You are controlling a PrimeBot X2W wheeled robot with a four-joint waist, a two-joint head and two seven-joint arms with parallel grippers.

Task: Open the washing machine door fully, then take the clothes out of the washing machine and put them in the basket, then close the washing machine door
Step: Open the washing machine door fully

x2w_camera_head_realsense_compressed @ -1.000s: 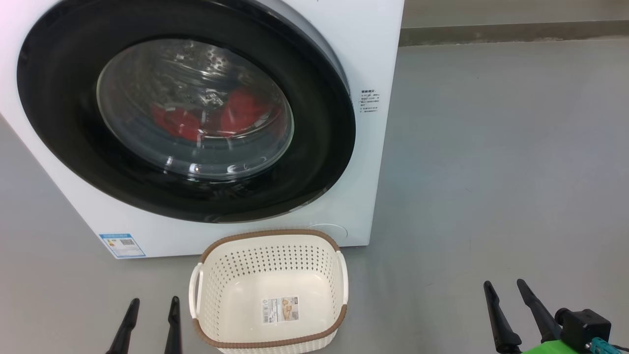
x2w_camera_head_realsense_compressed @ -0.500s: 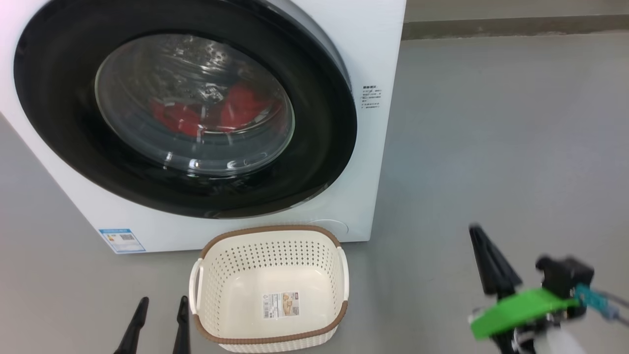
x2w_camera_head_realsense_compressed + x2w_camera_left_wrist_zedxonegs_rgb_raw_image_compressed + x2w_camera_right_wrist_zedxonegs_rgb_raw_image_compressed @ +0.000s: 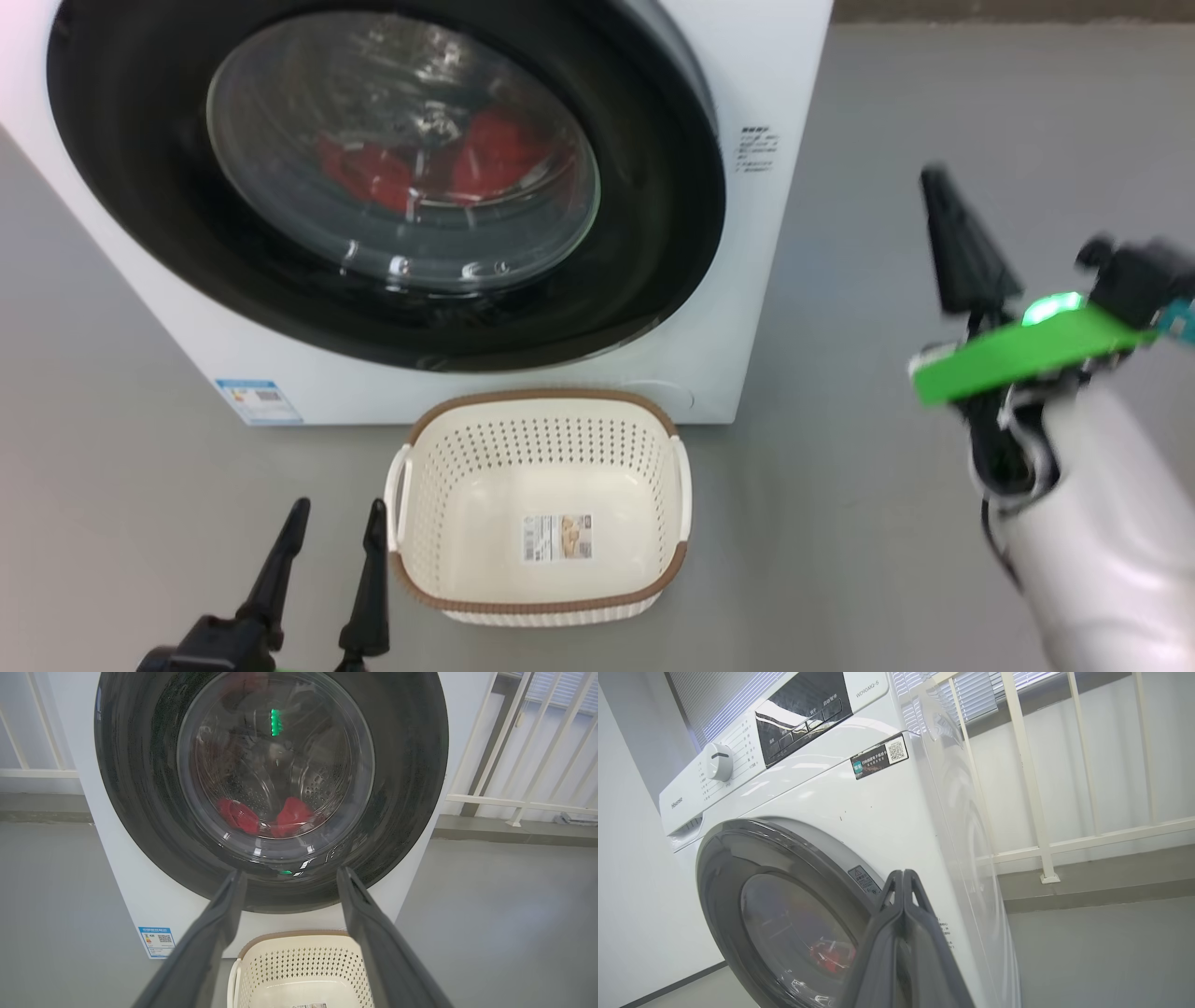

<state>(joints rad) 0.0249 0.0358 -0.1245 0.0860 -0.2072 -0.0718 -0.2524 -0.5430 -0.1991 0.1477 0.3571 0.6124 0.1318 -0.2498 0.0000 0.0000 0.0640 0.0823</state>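
Note:
The white washing machine (image 3: 747,280) stands at the left with its washing machine door (image 3: 653,233) lying against the front, black rim around clear glass. Red clothes (image 3: 420,168) show through the glass, low in the drum. The cream basket (image 3: 541,399) sits empty on the floor in front of the door. My left gripper (image 3: 338,509) is open at the lower left beside the basket, and in the left wrist view it (image 3: 290,875) points at the door (image 3: 411,788). My right gripper (image 3: 935,182) is shut on nothing, raised to the right of the machine, apart from it.
A blue label (image 3: 260,399) marks the machine's lower left corner. A control panel and knob (image 3: 718,761) sit on top. A white railing (image 3: 1036,812) runs behind the machine, right. Bare grey floor (image 3: 887,513) spreads right of the basket.
My right gripper has shut and risen from the lower right to beside the machine's right side. The head camera has shifted. The left gripper stays open.

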